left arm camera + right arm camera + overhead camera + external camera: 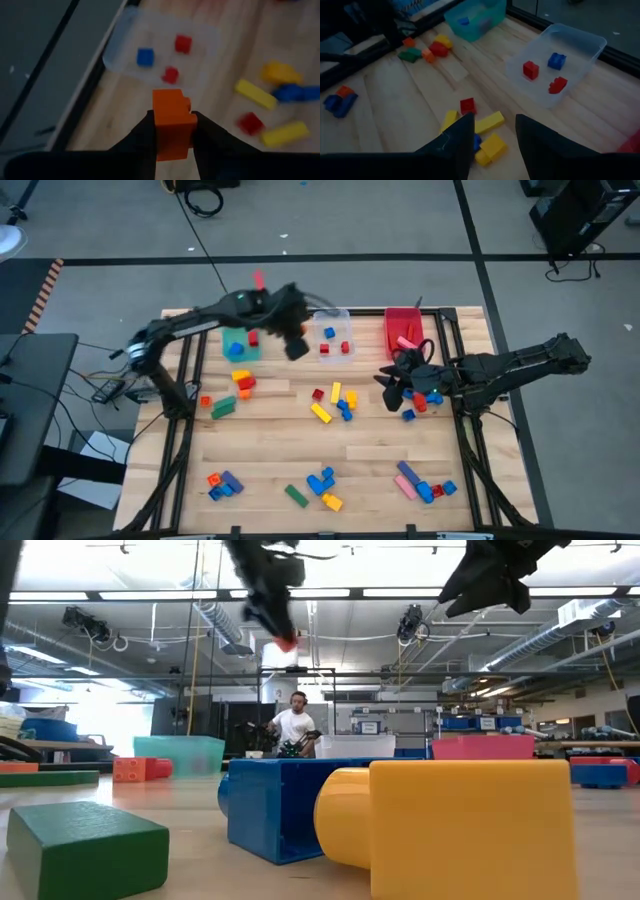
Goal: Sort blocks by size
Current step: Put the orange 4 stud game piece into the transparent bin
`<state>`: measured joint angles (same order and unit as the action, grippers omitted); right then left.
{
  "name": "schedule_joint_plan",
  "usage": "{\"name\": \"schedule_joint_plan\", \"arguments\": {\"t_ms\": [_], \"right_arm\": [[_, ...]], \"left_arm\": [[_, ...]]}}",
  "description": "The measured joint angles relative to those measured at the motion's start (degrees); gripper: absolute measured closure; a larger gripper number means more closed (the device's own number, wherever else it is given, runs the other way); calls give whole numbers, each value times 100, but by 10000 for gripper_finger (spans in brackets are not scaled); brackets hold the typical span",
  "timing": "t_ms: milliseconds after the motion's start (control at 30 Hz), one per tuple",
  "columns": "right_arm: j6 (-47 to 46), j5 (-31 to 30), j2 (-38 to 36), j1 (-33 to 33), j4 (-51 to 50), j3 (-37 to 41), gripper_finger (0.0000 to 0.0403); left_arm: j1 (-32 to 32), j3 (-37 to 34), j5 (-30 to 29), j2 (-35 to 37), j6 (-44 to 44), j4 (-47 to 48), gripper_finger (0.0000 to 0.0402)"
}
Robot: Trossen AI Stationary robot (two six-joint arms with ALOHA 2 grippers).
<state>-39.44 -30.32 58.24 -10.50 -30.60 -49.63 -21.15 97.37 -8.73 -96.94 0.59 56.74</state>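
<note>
Nearest the front edge of the bench [270,430], loose blocks [322,482] lie scattered, with more clusters around its middle. Above them, at about three o'clock, the right gripper [392,387] hangs empty, its fingers partly apart, over blocks beside the red bin [402,326]. Farther back, at about twelve o'clock, the left gripper [172,131] is closed on a small orange block [172,122], carried well above the bench. The clear bin [162,50], holding two red cubes and a blue one, lies just to the right of that block; the teal bin [238,345] sits at its nine o'clock. The left arm is plainly the nearer one for a drop into either.
</note>
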Motion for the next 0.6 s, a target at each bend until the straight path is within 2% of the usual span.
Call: {"name": "schedule_joint_plan", "arguments": {"t_ms": [233,400,600], "right_arm": [[-2,-1,0,106,230,0,245],[-36,-1,0,191,230,0,245],[-152,-3,0,216,228,0,245]], "left_arm": [[-406,1520,458,-1825,634,-6,309],[-476,2025,693,-2831,667,-8,308],[-474,2096,693,-3284,637,-44,238]]}}
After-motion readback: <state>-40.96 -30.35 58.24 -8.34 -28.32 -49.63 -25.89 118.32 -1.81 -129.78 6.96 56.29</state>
